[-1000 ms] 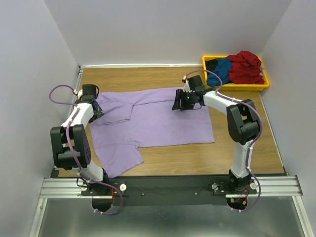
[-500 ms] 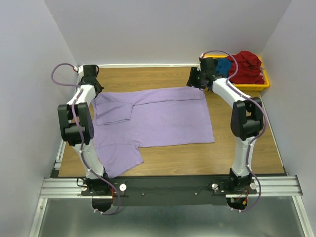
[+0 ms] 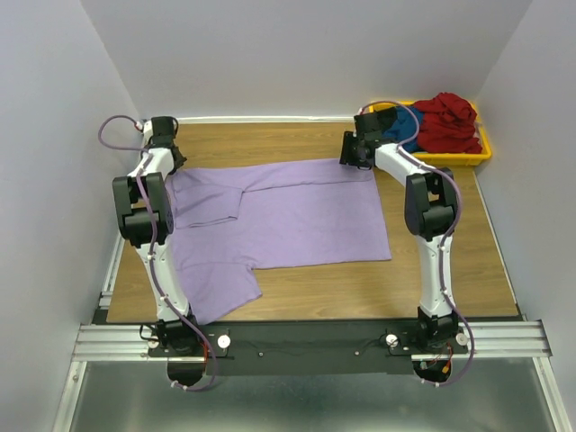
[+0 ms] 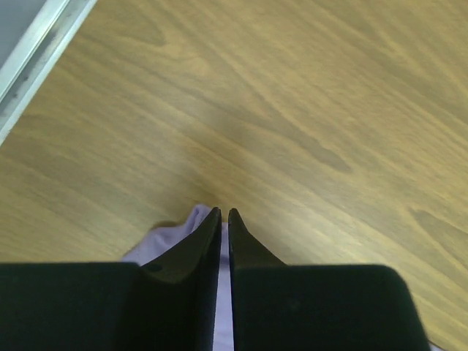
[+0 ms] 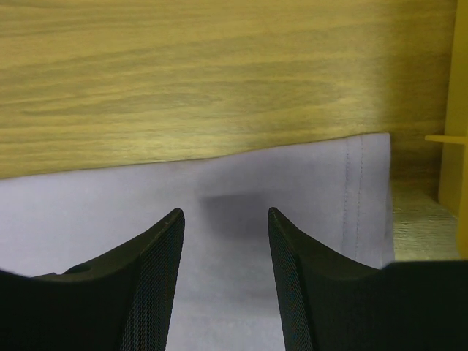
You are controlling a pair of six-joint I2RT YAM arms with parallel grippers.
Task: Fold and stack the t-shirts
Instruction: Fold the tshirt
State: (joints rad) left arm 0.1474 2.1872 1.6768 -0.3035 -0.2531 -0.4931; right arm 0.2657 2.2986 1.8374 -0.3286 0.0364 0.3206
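A large lavender t-shirt [image 3: 288, 211] lies spread on the wooden table. My left gripper [image 3: 168, 155] is at its far left corner. In the left wrist view the gripper [image 4: 224, 213] is shut, with a strip of lavender cloth [image 4: 175, 228] pinched between the fingers. My right gripper [image 3: 353, 155] is at the shirt's far right corner. In the right wrist view it [image 5: 225, 213] is open just above the hemmed cloth [image 5: 241, 183]. Dark red [image 3: 450, 121], blue [image 3: 407, 126] and black [image 3: 385, 117] shirts lie heaped in the yellow bin [image 3: 486, 148].
The yellow bin stands at the back right, close to my right gripper; its edge shows in the right wrist view [image 5: 453, 146]. Grey walls enclose the table on three sides. A metal rail [image 4: 36, 51] runs along the left edge.
Both arms reached out from over the shirt to its far corners. The left gripper now pinches the far left corner; the right gripper hangs open over the far right corner.
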